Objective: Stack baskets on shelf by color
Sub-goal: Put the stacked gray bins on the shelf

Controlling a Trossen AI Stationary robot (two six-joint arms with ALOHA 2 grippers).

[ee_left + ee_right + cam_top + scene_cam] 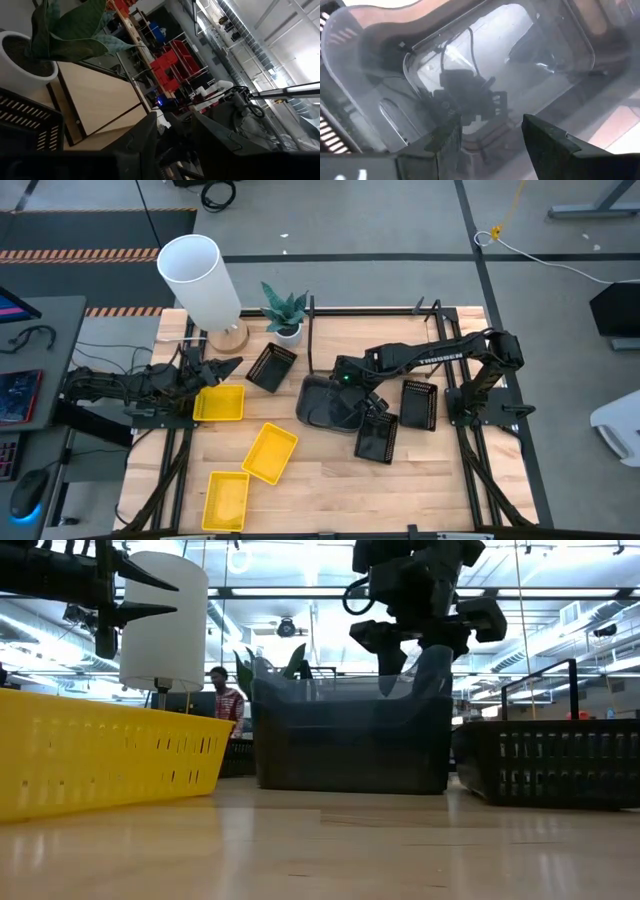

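Grey basket (pixel 322 402) lies directly beneath the right gripper (pixel 362 402), whose open jaws straddle its near wall, while the left gripper (pixel 218 370) hovers open over a yellow basket (pixel 219 404).

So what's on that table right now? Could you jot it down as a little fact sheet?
yellow baskets: three, on the table's left half, e.g.
black baskets: three, scattered, e.g.
grey basket: mid-table
right gripper: open, over the grey basket's rim
left gripper: open, above the table near the lamp base
lamp shade: white, back left
plant: small pot, back edge
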